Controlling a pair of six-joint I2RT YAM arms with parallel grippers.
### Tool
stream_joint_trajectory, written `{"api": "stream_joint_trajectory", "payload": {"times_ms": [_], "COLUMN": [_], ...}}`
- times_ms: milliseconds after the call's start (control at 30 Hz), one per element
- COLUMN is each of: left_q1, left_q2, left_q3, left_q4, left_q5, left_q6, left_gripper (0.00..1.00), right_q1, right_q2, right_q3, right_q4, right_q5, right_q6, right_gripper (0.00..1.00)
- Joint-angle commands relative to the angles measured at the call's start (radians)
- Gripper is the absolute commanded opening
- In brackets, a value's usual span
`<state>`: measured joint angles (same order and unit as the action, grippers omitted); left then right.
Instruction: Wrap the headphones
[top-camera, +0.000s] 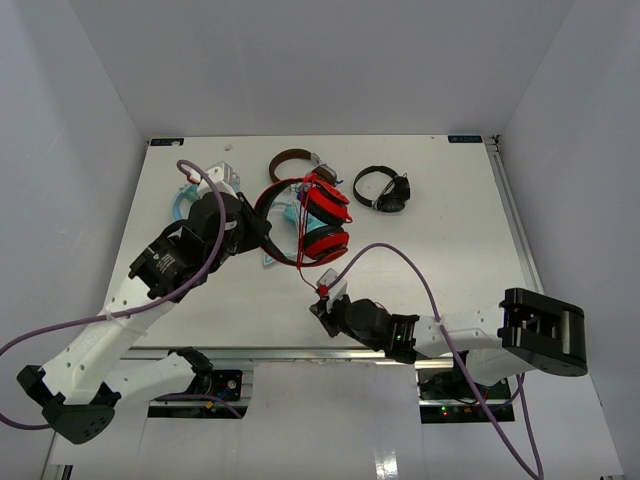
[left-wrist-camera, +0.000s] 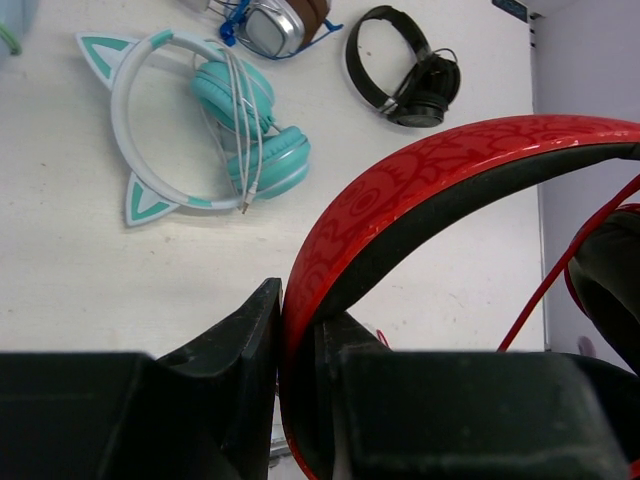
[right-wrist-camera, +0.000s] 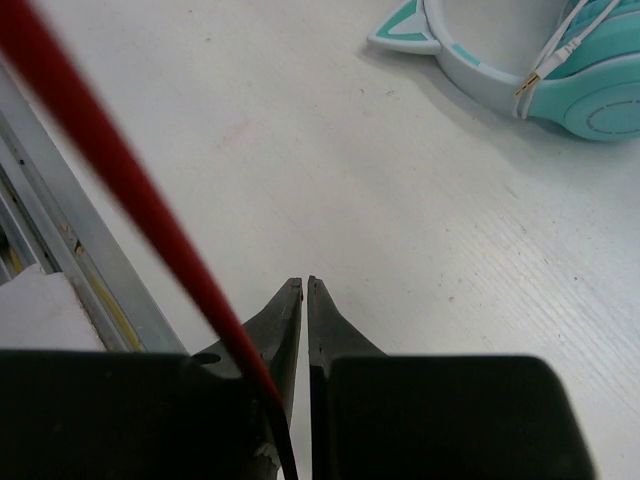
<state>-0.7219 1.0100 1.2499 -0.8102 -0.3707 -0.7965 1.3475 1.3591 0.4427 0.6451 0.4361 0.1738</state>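
Your left gripper (left-wrist-camera: 298, 310) reaches forward with the wrist rolled, clamped on the headband (left-wrist-camera: 420, 185) of the headphones (top-camera: 322, 222) — held just ahead of its fingers. Your right gripper (right-wrist-camera: 304, 287) lies low, angled leftward — pinching the cable (right-wrist-camera: 120, 175), which rises from its jaws.

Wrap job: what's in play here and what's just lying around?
In play: red headphones, held by the left gripper; red cable, pinched by the right gripper.
Lying about: teal cat-ear headphones, small black headphones, brown-banded silver headphones.
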Motion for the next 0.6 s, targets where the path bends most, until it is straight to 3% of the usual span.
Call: {"api": "stream_joint_trajectory", "payload": {"times_ms": [0,567], "left_q1": [0.006,0.006], "left_q2": [-0.055,-0.149], "left_q3": [0.001,-0.029], "left_q4": [0.081,0.077], "left_q5": [0.113,0.289], "left_q6": [0.002,0.084], "left_gripper": [0.0,0.0], "right_q1": [-0.025,-0.135], "right_q2": [0.039,0.112], "right_q3": [-0.002,-0.094], "right_q4": [0.083,0.214], "right_q5": [-0.001,-0.095], "right_q6": [0.005,0.006], "right_gripper": [0.12,0.11]}}
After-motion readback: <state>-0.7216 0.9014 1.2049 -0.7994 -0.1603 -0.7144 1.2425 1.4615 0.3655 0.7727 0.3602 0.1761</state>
